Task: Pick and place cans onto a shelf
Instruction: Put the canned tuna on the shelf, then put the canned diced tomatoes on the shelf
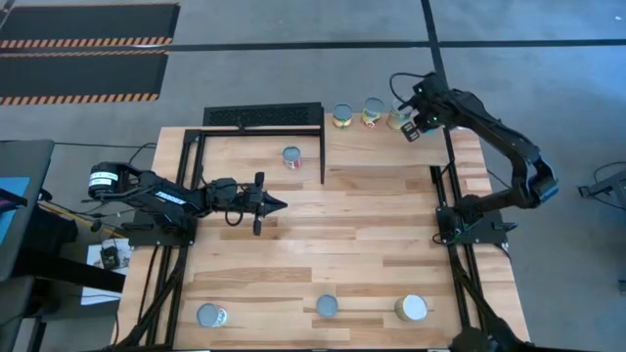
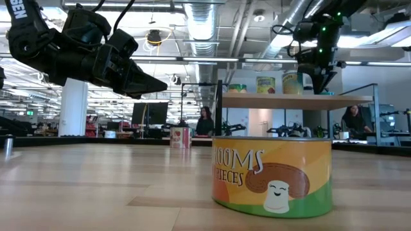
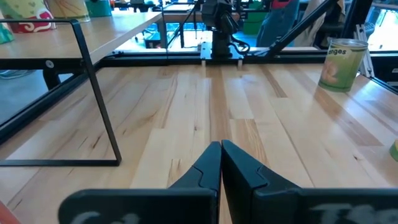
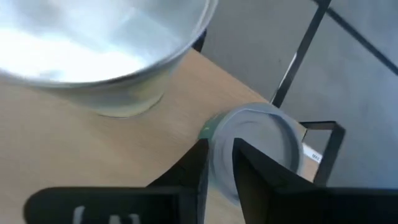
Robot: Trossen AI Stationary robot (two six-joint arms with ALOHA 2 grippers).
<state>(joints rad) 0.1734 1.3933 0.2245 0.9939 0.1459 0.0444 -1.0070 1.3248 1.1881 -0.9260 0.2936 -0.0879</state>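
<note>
Two dark jointed arms, black cables

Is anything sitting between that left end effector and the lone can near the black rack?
Nothing visible. In the high view the left end effector hangs over bare wood, and only open tabletop lies between it and the can. The shelf's thin black bar stands beside the can, not in the path.

Open-plan robotics lab or industrial workspace. Exposed ducts (image 2: 204, 19) and pipes run under the ceiling. Further arms (image 2: 289, 130) on benches stand in the background, with people (image 2: 205, 120) seated among them. Hazard-striped mats (image 1: 83, 49) lie on the concrete floor (image 1: 293, 68) beside the wooden table (image 1: 372, 235).
</note>
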